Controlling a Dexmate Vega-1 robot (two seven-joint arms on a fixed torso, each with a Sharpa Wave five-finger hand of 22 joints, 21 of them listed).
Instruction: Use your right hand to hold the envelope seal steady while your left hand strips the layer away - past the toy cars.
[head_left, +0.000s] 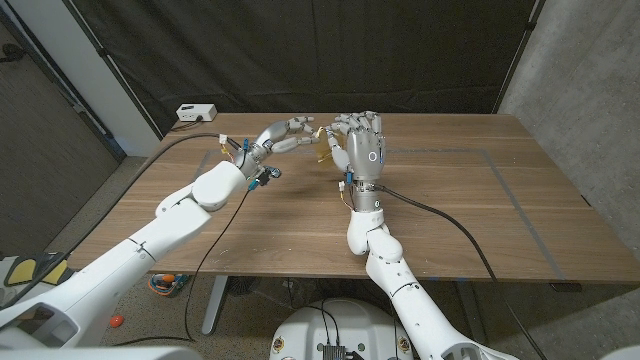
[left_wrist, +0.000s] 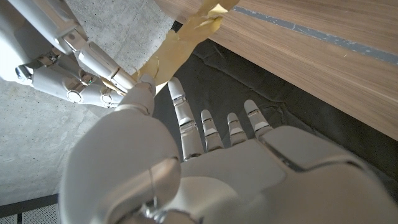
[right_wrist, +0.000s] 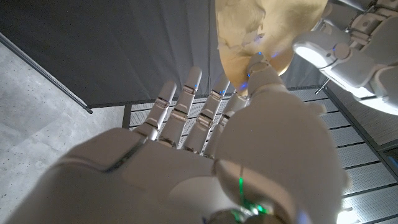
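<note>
Both hands: raised over table, fingertips meeting on envelope seal (head_left: 325, 140)
Right hand (head_left: 360, 148): holds seal
Left hand (head_left: 283, 136): reaches for layer, pull path leftward

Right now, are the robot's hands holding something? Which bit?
Yes. The right hand holds a yellowish envelope up above the table. The right hand pinches one edge, and the left hand reaches for the opposite end, seemingly its strip.
</note>
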